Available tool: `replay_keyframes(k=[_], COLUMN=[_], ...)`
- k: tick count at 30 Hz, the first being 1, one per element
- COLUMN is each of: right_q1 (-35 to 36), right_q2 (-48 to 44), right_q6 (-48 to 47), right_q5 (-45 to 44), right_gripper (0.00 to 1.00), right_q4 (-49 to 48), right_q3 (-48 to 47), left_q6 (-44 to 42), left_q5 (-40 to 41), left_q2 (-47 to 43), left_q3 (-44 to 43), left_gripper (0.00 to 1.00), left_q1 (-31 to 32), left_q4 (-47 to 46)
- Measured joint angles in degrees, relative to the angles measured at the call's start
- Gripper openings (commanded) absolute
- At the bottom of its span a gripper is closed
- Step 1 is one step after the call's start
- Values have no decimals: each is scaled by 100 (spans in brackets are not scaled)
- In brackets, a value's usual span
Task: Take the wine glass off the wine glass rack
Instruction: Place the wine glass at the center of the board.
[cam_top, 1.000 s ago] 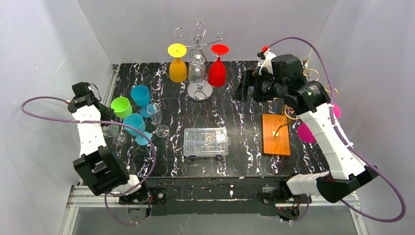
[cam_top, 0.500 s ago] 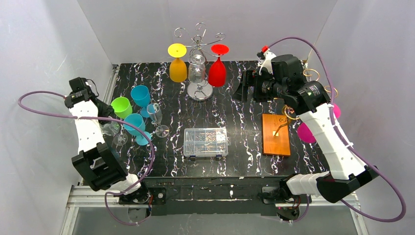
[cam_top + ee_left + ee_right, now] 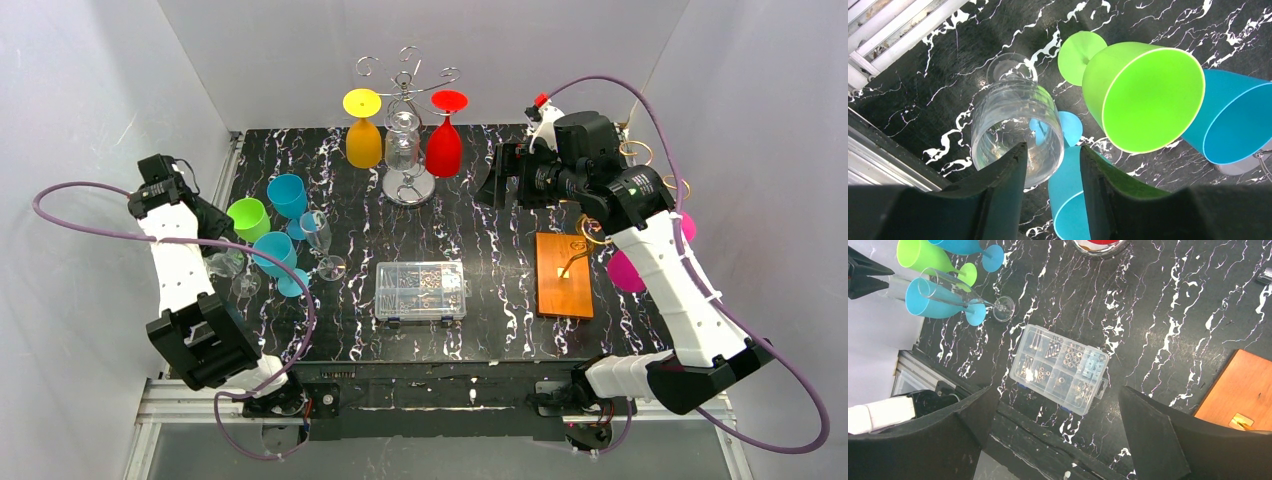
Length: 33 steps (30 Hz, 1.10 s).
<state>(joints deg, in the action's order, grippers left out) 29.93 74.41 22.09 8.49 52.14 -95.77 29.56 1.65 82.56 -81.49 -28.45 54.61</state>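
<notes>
The wire wine glass rack (image 3: 405, 85) stands at the back centre on its round base. A yellow glass (image 3: 363, 132), a clear glass (image 3: 402, 140) and a red glass (image 3: 445, 138) hang from it upside down. My left gripper (image 3: 215, 232) is open and empty at the far left, above a clear wine glass (image 3: 1015, 125) standing on the table; in the left wrist view (image 3: 1050, 150) the glass lies under its left finger. My right gripper (image 3: 495, 180) is wide open and empty, raised to the right of the red glass; the right wrist view (image 3: 1057, 388) shows nothing between its fingers.
A green glass (image 3: 247, 215), two blue glasses (image 3: 288, 195) and a clear flute (image 3: 320, 240) crowd the left side. A clear parts box (image 3: 420, 290) sits at centre front. A wooden-based stand (image 3: 565, 272) with gold hooks and pink glasses (image 3: 625, 270) is on the right.
My left arm has moved up slightly, still by the clear glass on the table. The right arm has not moved.
</notes>
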Motion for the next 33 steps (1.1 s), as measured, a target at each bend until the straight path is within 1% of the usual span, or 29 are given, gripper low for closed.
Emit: replay_keyframes(k=[5,8,12,16,19,22,23,29,33], right_q1=[0,4,9,9,9,9,9,9,9], right_q2=[0,7,26,59,107,111,111,111,111], right_q6=[0,-4,-7,-4,-4,-2,-4,-42,-138], right_q5=[-2,-46,-136,-278,-437,-640,-750,-1648,-2553], right_gripper=[100,100,100,100,100,100,100,100,100], right_q4=[4,37,101,181,214,264,306,616,970], right_q3=[-2,-52,-262,-568,-861,-1075,-1156,-1674,-2194], left_q6=[-61,-109,-166,-229,-284,-348,-369,-468,-549], left_q5=[-22,-35,-90,-155,-212,-284,-332,-575,-756], left_q2=[-63,-262,-645,-916,-1003,-1016,-1016,-1095,-1158], left_q3=[-114,-118,-122,-245,-457,-761,-879,-1349,-1414], left_gripper=[50,57,73,84,91,94,97,98,98], left_q1=[0,0,4,146,435,990,1150,1976,2758], left_q4=[136,199,310,428,573,721,761,907,940])
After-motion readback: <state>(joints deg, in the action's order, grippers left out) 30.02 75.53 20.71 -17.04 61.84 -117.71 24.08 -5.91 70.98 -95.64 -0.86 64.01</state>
